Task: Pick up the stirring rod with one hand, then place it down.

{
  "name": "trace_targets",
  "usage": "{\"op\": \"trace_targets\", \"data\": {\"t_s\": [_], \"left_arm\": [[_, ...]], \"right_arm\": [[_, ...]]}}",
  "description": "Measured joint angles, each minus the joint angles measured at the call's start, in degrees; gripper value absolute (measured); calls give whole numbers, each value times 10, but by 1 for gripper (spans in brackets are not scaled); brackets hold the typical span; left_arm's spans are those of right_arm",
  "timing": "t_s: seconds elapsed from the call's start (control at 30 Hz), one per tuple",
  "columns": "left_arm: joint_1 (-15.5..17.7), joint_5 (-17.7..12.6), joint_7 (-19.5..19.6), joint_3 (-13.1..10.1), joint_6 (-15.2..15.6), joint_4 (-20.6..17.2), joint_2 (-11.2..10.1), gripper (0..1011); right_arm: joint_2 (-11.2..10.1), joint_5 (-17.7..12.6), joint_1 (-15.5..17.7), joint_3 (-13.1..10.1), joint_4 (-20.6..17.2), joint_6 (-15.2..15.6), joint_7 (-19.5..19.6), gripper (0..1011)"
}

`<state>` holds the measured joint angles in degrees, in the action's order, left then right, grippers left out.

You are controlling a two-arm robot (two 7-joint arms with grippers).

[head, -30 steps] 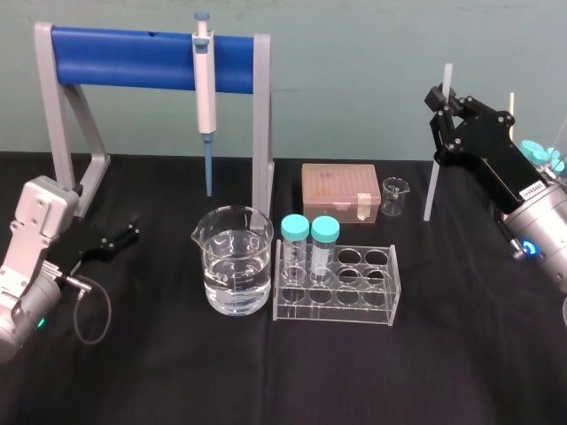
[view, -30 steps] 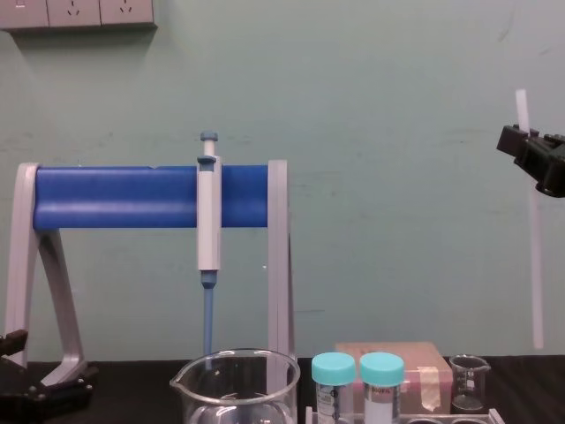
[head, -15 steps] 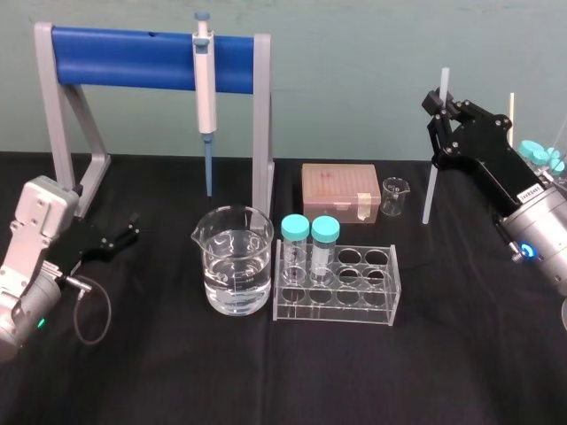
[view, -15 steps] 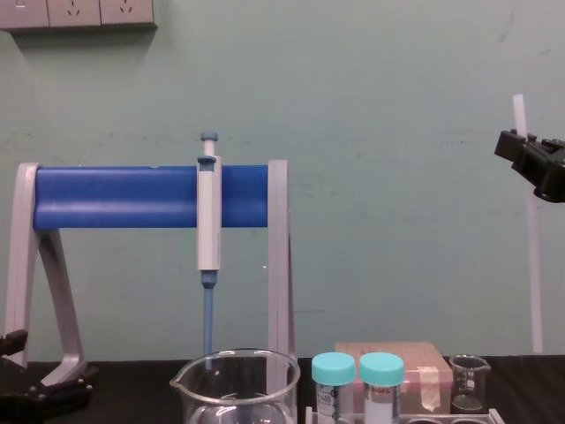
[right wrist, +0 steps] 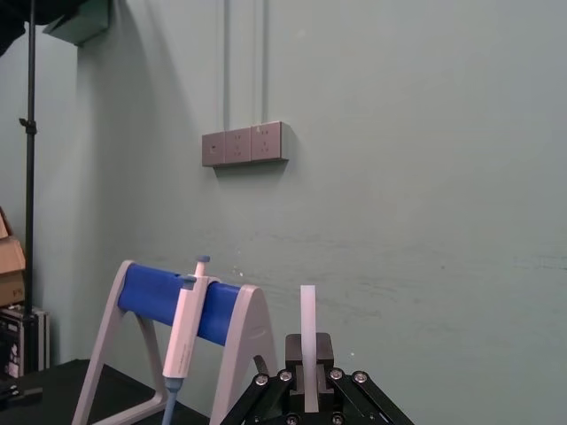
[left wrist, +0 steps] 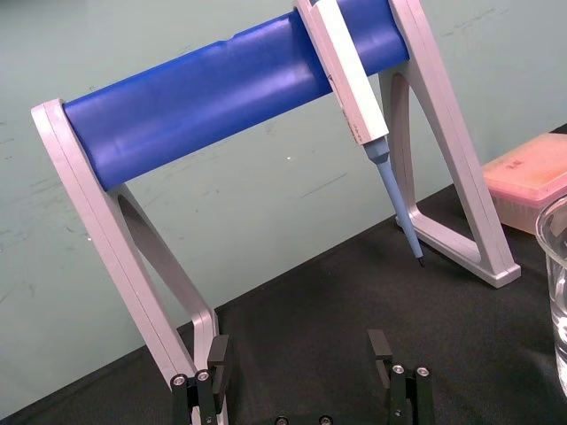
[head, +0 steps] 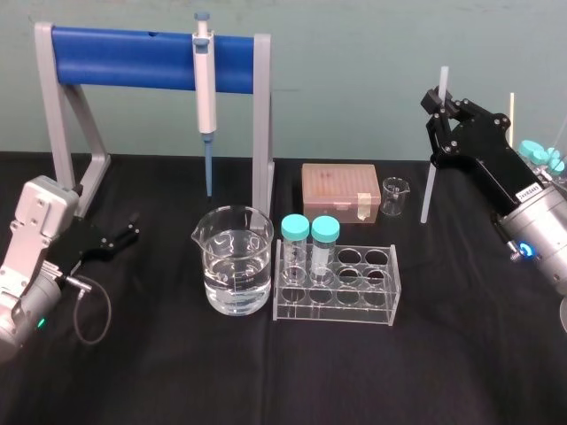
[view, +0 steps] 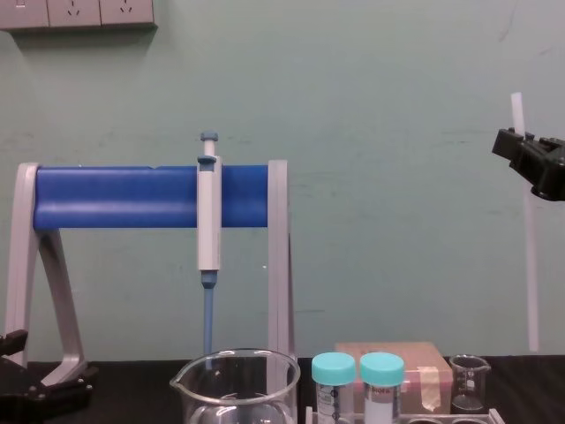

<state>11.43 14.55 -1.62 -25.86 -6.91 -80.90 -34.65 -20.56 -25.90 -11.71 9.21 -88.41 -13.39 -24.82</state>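
While the stirring rod [head: 429,188] is clamped between the jaws of the right gripper [head: 437,104], it is held close to upright at the far right of the scene. The grip is taken near the rod's upper end: a short stub is seen above the jaws and the long remainder hangs below. In the chest view the rod [view: 531,265] is seen against the wall with the right gripper [view: 510,147] high up, and the lower end is seen clear of the table top. In the head view the lower end is placed just right of the small beaker [head: 395,197], not touching it. In the right wrist view the rod [right wrist: 308,332] is seen standing straight up out of the closed jaws. The left gripper [head: 124,235] is parked low at the left, near the left foot of the stand [head: 133,46]. Its jaws are spread wide with nothing between them, as confirmed in the left wrist view [left wrist: 299,354]. A white-and-blue pipette [head: 205,84] is hung on the stand's blue bar, tip down. A large beaker [head: 233,261] with clear liquid is set on the black table [head: 266,372] near centre. Just right of it is a clear rack [head: 341,288], in which two teal-capped vials [head: 295,241] are seated at the left end. A pink tip box [head: 339,190] is set beyond the rack, left of the small beaker.
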Motion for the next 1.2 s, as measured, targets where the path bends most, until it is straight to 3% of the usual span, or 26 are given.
{"op": "trace_targets", "data": {"t_s": [1.2], "left_arm": [[0,0,0,0,0,0,0,1000]], "right_arm": [[3,-7,-15,17,18,-6,-15,73]]}}
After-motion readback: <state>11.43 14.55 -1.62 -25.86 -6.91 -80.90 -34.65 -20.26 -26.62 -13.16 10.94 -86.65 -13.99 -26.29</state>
